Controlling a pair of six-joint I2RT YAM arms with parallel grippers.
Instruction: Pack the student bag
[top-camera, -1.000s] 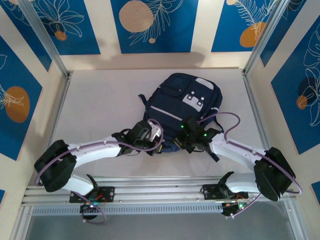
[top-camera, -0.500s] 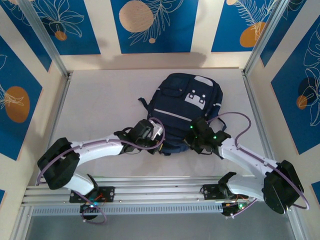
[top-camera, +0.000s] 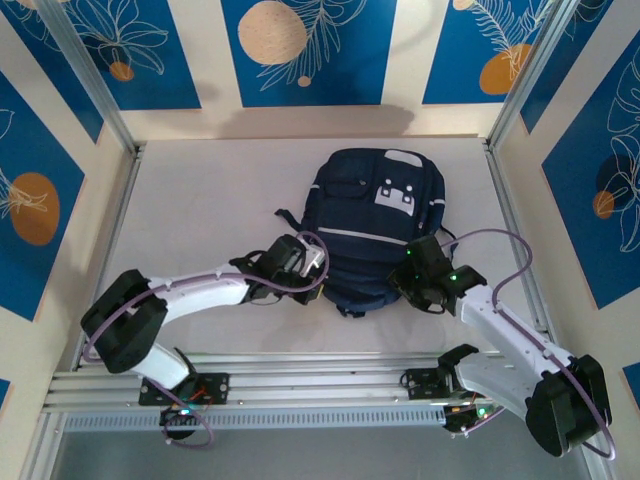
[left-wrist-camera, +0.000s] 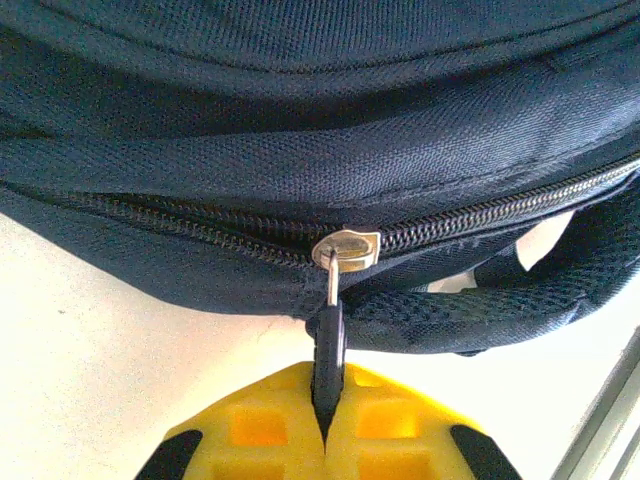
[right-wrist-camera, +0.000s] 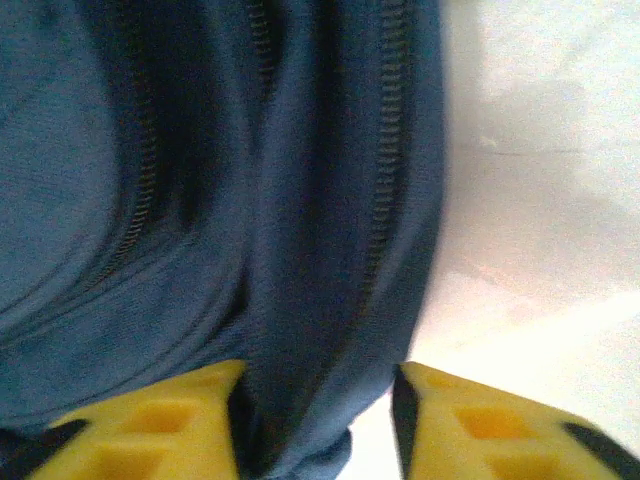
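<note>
While the student bag (top-camera: 375, 225) lay front-up on the desk (top-camera: 200, 200), left jaws were pinching its zipper pull (left-wrist-camera: 328, 345); right jaws stood spread astride a fold of its fabric at the near edge.

The left arm (top-camera: 200, 292) reaches low and forward, elbow bent inward; the left gripper (left-wrist-camera: 325, 430) is clamped tight on a dark zip pull (left-wrist-camera: 328, 345); the right arm (top-camera: 505, 328) stretches in from the right; the right gripper (right-wrist-camera: 320, 405) has its jaws parted, seemingly pinching nothing, though that wrist view is blurred.
</note>
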